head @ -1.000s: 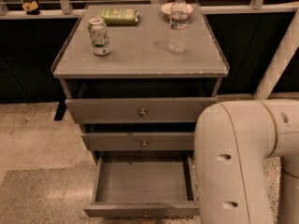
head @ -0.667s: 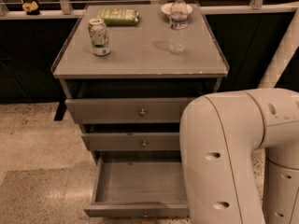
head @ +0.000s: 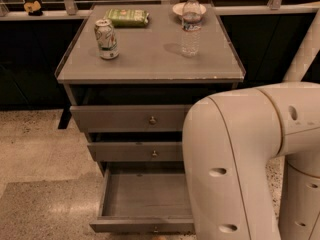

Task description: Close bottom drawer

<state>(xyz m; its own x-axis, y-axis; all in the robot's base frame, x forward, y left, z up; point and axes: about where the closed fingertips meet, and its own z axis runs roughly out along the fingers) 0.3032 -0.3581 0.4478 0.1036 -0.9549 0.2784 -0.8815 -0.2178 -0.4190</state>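
Cabinet top [head: 150, 59], upper centre: can [head: 106, 39] left, green packet [head: 127, 17] behind it, water bottle [head: 190, 26] and bowl [head: 177, 9] right; my gripper is out of frame.

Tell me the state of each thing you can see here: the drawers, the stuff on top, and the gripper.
bottom drawer: pulled far out, visible floor bare.
middle drawer: ajar.
top drawer: ajar.
can: upright.
water bottle: upright, capped.
green packet: lying flat.
arm: in front at right, covering the drawers' right ends.
gripper: out of view.

Grey bottom drawer [head: 145, 196], cream arm [head: 240, 149], white can [head: 106, 39], speckled floor [head: 35, 149]; gripper unseen.
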